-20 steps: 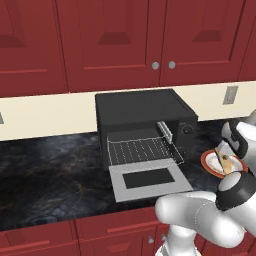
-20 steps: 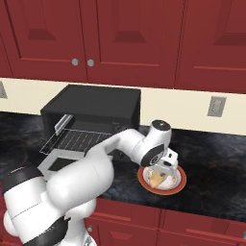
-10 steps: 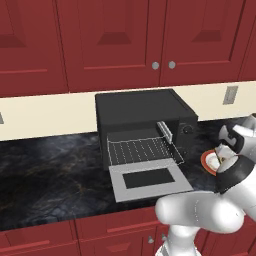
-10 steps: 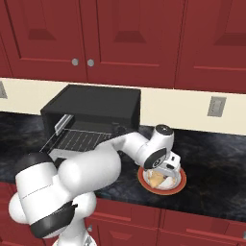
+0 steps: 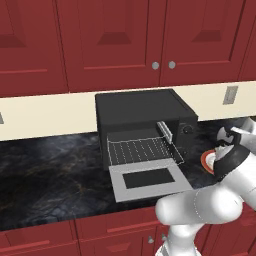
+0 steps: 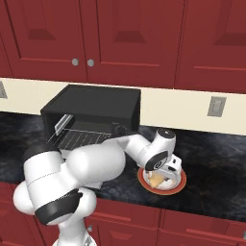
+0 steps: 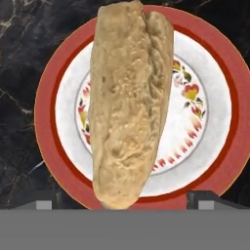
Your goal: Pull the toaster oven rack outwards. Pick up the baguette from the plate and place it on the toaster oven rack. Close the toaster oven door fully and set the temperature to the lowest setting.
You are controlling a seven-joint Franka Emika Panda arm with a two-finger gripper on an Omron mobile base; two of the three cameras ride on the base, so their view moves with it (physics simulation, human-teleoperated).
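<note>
You're seeing the arm (image 6: 139, 149) covering most of the plate (image 6: 178, 181) and baguette (image 6: 156, 179) near the counter's front edge; the oven's knobs (image 5: 187, 129) are looking too small to read.

Red cabinets (image 5: 125, 40) above dark marble counter (image 5: 50, 170).

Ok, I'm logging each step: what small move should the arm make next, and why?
Probably lower straight down and close on the baguette: the hand is open, its fingertips either side of the bread, which lies on the plate. The toaster oven rack is already out.
</note>
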